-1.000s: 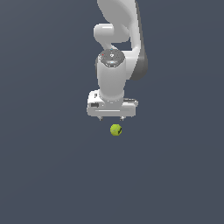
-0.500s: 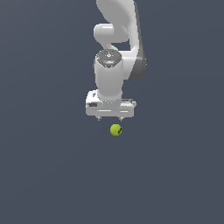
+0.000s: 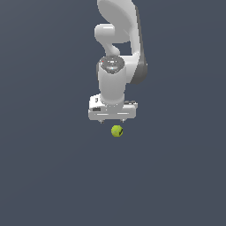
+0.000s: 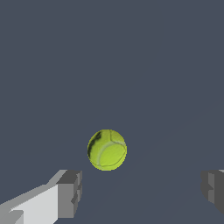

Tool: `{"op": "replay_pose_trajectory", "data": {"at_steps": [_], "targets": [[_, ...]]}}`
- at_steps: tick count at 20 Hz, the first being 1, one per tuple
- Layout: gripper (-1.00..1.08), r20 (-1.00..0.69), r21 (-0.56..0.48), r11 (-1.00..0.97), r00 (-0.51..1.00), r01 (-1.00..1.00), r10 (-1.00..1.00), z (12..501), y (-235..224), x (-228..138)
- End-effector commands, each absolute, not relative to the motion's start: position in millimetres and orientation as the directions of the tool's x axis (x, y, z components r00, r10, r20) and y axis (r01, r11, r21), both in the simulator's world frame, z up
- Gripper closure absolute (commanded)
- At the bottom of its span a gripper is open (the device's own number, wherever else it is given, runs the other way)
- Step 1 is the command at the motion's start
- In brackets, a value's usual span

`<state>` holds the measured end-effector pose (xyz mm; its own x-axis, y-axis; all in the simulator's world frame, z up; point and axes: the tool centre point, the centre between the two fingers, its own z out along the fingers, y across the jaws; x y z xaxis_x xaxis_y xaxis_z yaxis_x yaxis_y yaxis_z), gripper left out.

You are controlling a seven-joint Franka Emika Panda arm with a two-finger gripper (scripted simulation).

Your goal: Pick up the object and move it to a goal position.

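So the yellow-green ball (image 3: 117,131) is sitting on the dark floor (image 3: 44,176), roughly 6 o'clock from the white gripper (image 3: 113,120), not touching; fingers (image 4: 70,192) are spread wide, nothing held, arm (image 3: 119,39) behind

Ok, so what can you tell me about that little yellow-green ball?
The ball is small and round, bright yellow-green like a tennis ball, with curved seam lines and a dark smudge on one side. It looks fuzzy-free and smooth, as a computer render. It sits alone on the plain dark grey floor, just below the white gripper. Nothing grips it: the wrist view shows the fingers spread wide apart, with the ball nearer the left one and clear of both.
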<state>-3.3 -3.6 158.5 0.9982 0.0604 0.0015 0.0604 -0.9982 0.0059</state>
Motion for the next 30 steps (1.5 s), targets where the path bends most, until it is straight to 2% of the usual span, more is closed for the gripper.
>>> {"op": "replay_pose_trajectory", "data": {"at_steps": [1,16,30], "targets": [[-0.92,0.000,0.007,-0.994,0.994,0.109,0.109,151.0,-1.2,-4.8],[-0.92,-0.001,0.002,-0.893,0.893,0.451,0.451,100.1,18.7,-18.6],[-0.92,0.000,0.000,-0.863,0.863,0.505,0.505,86.3,22.6,-21.8]]}}
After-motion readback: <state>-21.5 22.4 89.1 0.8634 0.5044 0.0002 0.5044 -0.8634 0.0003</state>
